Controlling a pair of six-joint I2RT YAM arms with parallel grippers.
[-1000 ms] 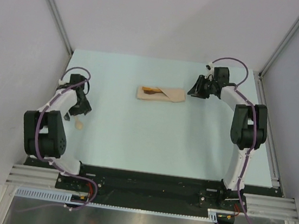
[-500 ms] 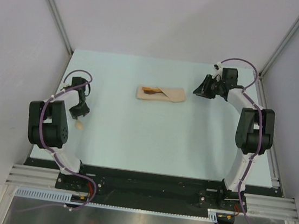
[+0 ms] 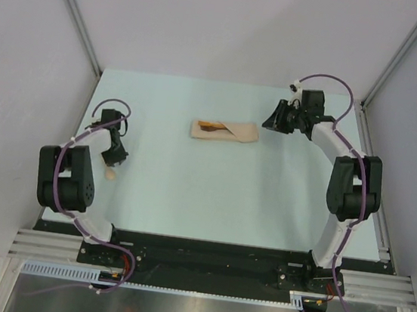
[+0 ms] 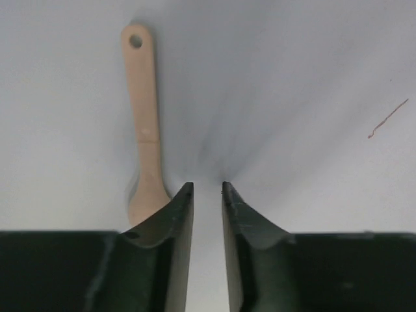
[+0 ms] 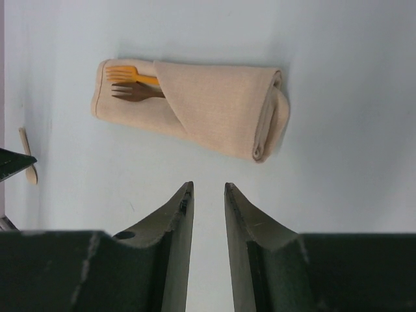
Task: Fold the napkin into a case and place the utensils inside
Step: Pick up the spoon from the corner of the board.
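The napkin, folded into a narrow beige case [image 3: 225,131] [image 5: 208,114], lies flat at the table's far middle. An orange fork [image 5: 130,75] and a dark brown fork [image 5: 136,92] stick out of its open left end. My right gripper [image 3: 271,126] [image 5: 208,185] hovers just right of the case, jaws a narrow gap apart and empty. A light wooden spoon [image 3: 110,175] [image 4: 146,130] lies on the table at the left. My left gripper [image 3: 111,162] [image 4: 208,185] sits right beside it, jaws narrowly apart with only table between them. The spoon's bowl is partly hidden behind the left finger [image 4: 172,218].
A short reddish thread [image 4: 388,118] lies on the pale table right of the left gripper. Grey walls and metal rails [image 3: 375,165] bound the table on both sides. The arm bases stand on the black rail [image 3: 204,251] at the near edge.
My left gripper's jaws have narrowed from wide apart to a slim gap beside the spoon, and the left arm has drawn in. The right gripper shifted slightly. Case and spoon stayed put.
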